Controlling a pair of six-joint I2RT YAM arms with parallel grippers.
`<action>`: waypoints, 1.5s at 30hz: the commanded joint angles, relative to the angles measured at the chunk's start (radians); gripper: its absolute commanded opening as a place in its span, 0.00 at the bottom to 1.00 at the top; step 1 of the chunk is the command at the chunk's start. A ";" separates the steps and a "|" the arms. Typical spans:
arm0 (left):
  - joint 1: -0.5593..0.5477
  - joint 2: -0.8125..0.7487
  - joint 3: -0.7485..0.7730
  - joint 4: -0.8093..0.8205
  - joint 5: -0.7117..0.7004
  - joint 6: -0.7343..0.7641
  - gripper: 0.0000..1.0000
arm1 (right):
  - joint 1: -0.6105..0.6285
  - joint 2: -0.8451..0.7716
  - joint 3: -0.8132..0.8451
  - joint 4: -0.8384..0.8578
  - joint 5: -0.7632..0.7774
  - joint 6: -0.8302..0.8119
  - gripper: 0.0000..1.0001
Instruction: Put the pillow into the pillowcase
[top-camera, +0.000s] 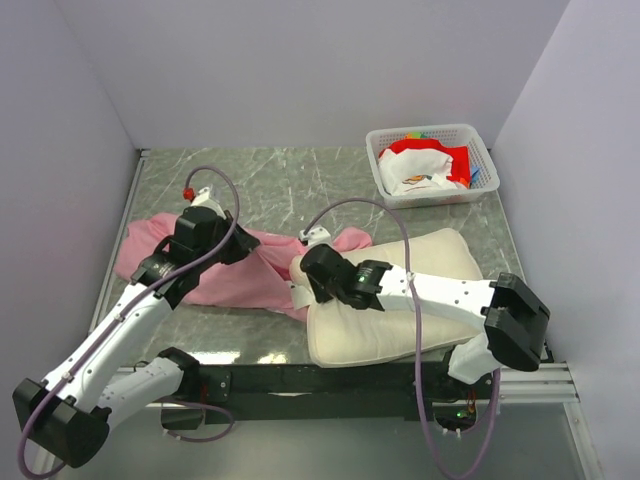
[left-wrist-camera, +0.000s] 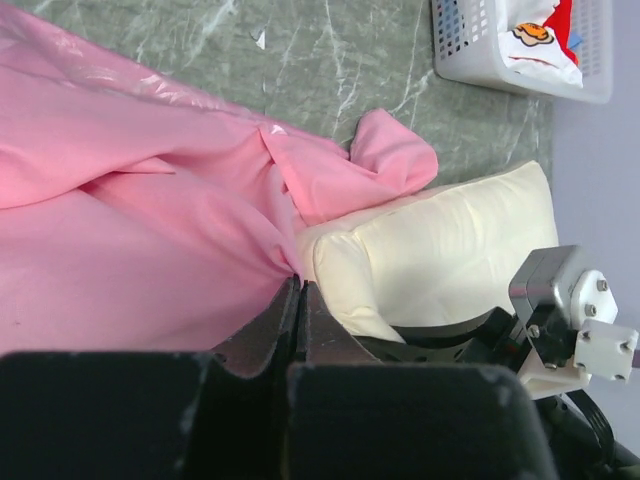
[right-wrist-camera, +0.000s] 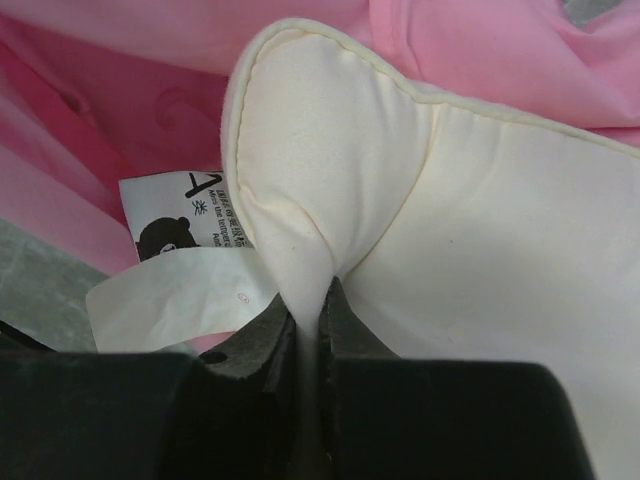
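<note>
Pink, thin, wrinkled fabric pillowcase (top-camera: 250, 280) sprawls over the left of the grey marbled table (top-camera: 300, 180), limp and sliding, best taken at its hem; the left fingers (left-wrist-camera: 270, 325) are pinched flat on a fold of it. Touching it on the right lies the cream rectangular stuffed pillow (top-camera: 440, 255): light, squashy, surest held at a corner, and there the right fingers (right-wrist-camera: 350, 335) clamp its seamed corner. A white printed label (right-wrist-camera: 170, 290) pokes out. Which layer the left holds, where the mouth opens: can't tell
</note>
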 joint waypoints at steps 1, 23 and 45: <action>0.002 0.004 0.022 0.072 -0.003 -0.035 0.01 | 0.022 -0.069 0.006 0.090 -0.053 0.027 0.00; -0.005 -0.080 -0.096 0.100 0.314 0.069 0.04 | -0.036 0.144 0.307 0.003 -0.160 -0.086 0.00; -0.014 -0.258 -0.073 -0.148 0.581 0.193 0.11 | -0.290 0.462 0.638 -0.043 -0.131 -0.014 0.00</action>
